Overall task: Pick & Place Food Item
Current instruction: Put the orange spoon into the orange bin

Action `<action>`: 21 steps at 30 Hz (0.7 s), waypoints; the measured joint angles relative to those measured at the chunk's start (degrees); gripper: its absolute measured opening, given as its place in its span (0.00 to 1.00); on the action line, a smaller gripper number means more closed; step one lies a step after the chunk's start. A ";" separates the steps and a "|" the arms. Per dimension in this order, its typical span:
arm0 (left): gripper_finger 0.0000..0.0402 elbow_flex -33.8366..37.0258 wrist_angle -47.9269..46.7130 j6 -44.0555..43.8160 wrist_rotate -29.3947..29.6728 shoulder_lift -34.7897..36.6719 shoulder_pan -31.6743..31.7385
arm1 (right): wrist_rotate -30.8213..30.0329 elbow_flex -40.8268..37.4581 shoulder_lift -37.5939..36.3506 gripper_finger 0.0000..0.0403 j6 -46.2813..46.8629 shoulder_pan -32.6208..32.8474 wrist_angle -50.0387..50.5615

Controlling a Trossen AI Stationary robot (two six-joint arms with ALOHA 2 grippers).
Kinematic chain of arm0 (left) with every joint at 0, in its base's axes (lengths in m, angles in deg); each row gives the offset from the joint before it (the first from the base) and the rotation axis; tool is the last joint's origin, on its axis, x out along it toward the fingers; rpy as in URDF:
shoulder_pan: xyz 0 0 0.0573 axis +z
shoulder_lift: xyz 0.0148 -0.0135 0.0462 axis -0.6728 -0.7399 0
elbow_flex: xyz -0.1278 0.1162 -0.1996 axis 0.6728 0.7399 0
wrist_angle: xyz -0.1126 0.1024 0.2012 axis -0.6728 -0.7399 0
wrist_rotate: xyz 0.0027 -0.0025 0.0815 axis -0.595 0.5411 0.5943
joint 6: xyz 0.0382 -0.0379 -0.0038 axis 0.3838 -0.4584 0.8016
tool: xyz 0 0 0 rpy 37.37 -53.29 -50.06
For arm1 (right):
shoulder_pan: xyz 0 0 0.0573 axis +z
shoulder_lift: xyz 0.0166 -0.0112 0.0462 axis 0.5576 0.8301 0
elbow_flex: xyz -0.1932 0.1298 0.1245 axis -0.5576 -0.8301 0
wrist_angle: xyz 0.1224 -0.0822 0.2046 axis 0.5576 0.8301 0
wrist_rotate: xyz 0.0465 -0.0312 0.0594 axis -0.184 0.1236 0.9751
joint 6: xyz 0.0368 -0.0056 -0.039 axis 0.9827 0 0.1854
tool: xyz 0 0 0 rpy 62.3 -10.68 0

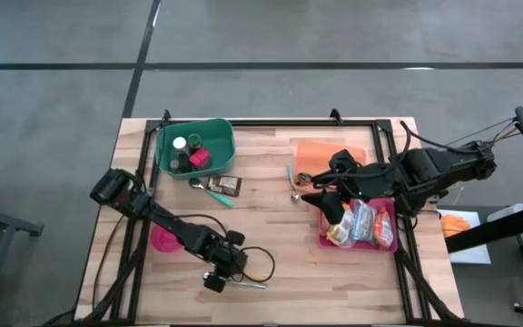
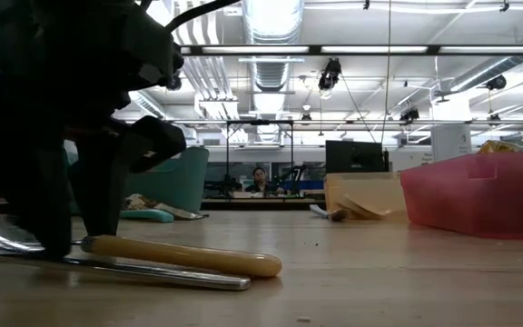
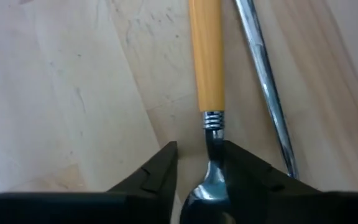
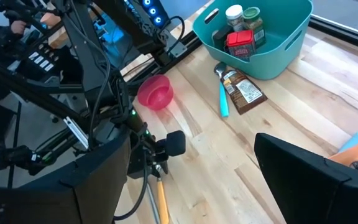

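A spoon with a yellow handle (image 3: 207, 56) lies flat on the wooden table near its front edge (image 1: 248, 283), beside a thin metal utensil (image 3: 266, 93). My left gripper (image 3: 199, 152) is down over the spoon's neck, open, one finger on each side; it also shows in the low view (image 2: 80, 232). My right gripper (image 1: 314, 195) hangs open above the table's right side, next to a red tray (image 1: 384, 243) of food packets. A brown food packet (image 4: 244, 90) lies flat by the teal bin (image 1: 195, 147). My left gripper straddles the spoon's metal neck (image 3: 213, 134), just past the end of the yellow handle. It comes slanting down from above, fingers across the spoon. One finger (image 3: 247, 171) lies against the neck; the other (image 3: 157, 171) stands a small gap off. The spoon rests on the table.
The teal bin holds several jars. A teal-handled spoon (image 1: 214, 191) lies by the brown packet. A pink bowl (image 1: 163, 238) sits at the left, an orange cloth (image 1: 320, 153) behind the red tray. Black frame rails run along the table's edges.
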 joint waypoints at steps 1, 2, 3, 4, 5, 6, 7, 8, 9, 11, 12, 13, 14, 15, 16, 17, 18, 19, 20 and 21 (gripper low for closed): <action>0.29 0.00 0.10 0.02 0.56 0.00 0.00 | 0.00 0.00 0.00 0.84 0.05 0.00 -0.02; 0.26 0.04 0.30 0.06 1.08 0.00 0.00 | 0.00 0.00 0.00 0.84 0.10 0.00 -0.02; 0.24 0.07 0.46 0.35 1.54 0.00 -0.02 | 0.00 0.00 0.00 0.84 0.15 0.00 -0.02; 0.20 0.07 0.66 0.83 1.77 0.00 -0.02 | 0.00 0.00 0.00 0.84 0.33 0.00 -0.02; 0.17 0.07 0.90 1.20 1.80 -0.04 0.00 | 0.00 0.00 0.00 0.84 0.41 0.00 -0.02; 0.13 0.07 1.11 1.49 1.84 -0.06 0.00 | 0.00 0.00 0.00 0.84 0.53 0.00 -0.02; 0.08 0.07 1.22 1.53 1.98 -0.07 0.00 | 0.00 0.00 0.00 0.84 0.55 0.00 -0.02; 0.05 0.07 1.22 1.50 2.13 -0.07 0.00 | 0.00 0.00 0.00 0.84 0.55 0.00 -0.02; 0.03 0.07 1.27 1.46 2.18 -0.07 0.00 | 0.00 0.00 0.00 0.84 0.55 0.00 -0.02; 0.02 0.07 1.43 1.49 2.20 -0.07 0.00 | 0.00 0.00 0.00 0.84 0.59 0.00 -0.02; 0.02 0.07 1.51 1.49 2.20 -0.07 0.00 | 0.00 0.00 0.00 0.84 0.74 0.00 -0.03; 0.01 0.07 1.53 1.43 2.20 -0.07 0.00 | 0.00 0.00 0.00 0.84 0.77 0.00 -0.04; 0.01 0.07 1.54 1.32 2.20 -0.05 0.00 | 0.00 0.00 0.00 0.84 0.77 0.00 -0.04; 0.01 0.08 1.50 1.31 2.21 0.11 0.00 | 0.00 0.00 0.00 0.84 0.82 0.00 -0.04; 0.01 0.09 1.49 1.30 2.20 0.21 0.01 | 0.01 0.00 0.00 0.84 1.02 0.00 -0.04; 0.01 0.05 1.19 1.27 2.20 0.44 0.03 | 0.02 -0.02 0.00 0.84 1.28 0.00 -0.05; 0.01 -0.02 0.41 1.02 2.19 0.87 0.04 | 0.02 -0.01 0.00 0.84 1.43 0.03 -0.05; 0.01 -0.03 -0.26 0.81 2.14 1.38 0.05 | 0.02 -0.02 0.00 0.84 1.49 0.07 -0.04; 0.01 -0.11 -0.66 0.26 2.09 2.12 0.11 | 0.02 -0.02 -0.02 0.84 1.51 0.21 -0.07; 0.01 -0.20 -1.10 -0.26 1.98 2.91 0.11 | 0.02 -0.02 -0.02 0.84 1.41 0.39 -0.05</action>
